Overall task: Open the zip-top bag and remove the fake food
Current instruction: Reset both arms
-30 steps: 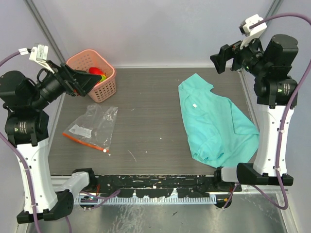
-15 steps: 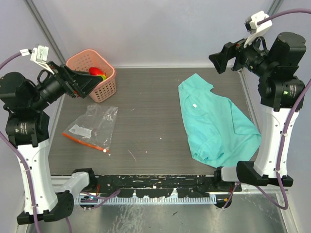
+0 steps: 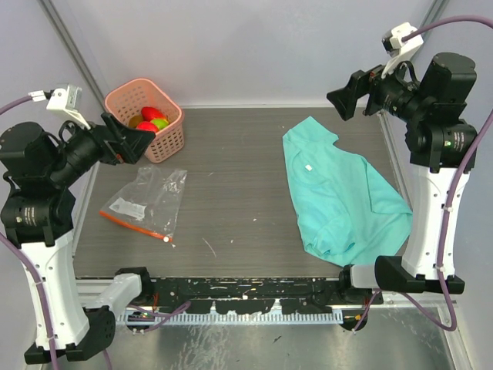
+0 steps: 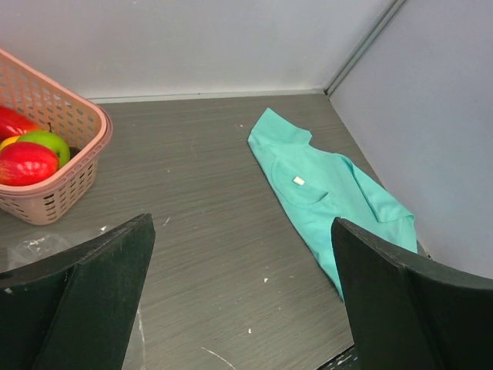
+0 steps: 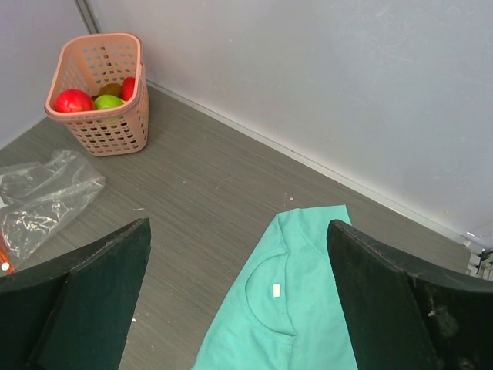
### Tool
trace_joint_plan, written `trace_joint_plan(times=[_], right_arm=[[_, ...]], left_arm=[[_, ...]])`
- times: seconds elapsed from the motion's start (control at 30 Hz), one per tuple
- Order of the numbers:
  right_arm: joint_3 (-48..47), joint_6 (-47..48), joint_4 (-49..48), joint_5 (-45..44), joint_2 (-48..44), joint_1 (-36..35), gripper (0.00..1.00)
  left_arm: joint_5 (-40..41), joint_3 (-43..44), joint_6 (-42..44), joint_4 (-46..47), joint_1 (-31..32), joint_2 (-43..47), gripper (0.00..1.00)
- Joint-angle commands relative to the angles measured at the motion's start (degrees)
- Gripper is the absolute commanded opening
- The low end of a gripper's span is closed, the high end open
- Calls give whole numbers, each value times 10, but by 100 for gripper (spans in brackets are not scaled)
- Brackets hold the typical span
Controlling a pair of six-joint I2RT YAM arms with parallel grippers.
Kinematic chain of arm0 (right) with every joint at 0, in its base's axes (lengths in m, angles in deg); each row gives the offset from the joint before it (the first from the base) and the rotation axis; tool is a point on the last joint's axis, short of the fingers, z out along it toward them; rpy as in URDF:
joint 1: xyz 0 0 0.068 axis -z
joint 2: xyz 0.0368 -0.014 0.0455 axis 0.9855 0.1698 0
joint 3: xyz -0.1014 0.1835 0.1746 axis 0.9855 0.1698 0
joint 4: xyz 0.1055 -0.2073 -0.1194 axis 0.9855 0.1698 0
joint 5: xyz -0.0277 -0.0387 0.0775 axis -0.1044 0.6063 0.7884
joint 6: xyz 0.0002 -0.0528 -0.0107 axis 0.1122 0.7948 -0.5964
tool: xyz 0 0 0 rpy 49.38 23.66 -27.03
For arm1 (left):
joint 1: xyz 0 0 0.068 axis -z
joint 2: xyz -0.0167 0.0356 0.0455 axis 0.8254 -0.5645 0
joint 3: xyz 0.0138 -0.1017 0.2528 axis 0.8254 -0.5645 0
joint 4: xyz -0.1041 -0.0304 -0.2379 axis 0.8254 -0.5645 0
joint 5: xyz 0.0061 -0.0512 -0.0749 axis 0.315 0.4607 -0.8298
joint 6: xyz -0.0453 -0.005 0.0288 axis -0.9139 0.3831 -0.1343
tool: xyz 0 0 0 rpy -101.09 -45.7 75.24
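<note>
Bag (image 3: 146, 199) lay flat on the table (image 3: 239, 169), at the near left, with its red strip (image 3: 131, 224) on the edge toward the arms. The food (image 3: 150, 122), red, green and orange pieces, sat in the pink basket (image 3: 171, 139) at the far left corner, behind the bag and apart from it. Just beside the basket the left gripper (image 3: 135, 143) hung in the air, jaws spread wide, holding nothing. The right gripper (image 3: 344, 98) was raised over the far right side, also wide and empty. A teal cloth (image 3: 343, 193) lay crumpled on the right half.
</note>
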Motion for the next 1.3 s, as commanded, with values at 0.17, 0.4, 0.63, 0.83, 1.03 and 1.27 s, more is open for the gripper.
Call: trace_joint_plan(times=[0.17,0.4,0.63,0.83,1.03,1.27], right_arm=[[17,-34,-42,3,-21,2,100],[24,-36,-47,19,-25,2,100],[47,-12,-42,7,-34,2,100],[43,-15,-41,19,-33,2,100],[48,-17,-41,28,-27,3,100],[39,-39,-48,50,-13,2,100]], left_arm=[[-55,-26,-13,44,3,21,98],[-101,-52,-46,84,3,30,98],[-126,-79,-88,134,3,39,98],[-104,-75,-74,114,3,39,98],[-95,-74,-53,85,3,44,98],[-102,-71,-65,94,3,41,98]])
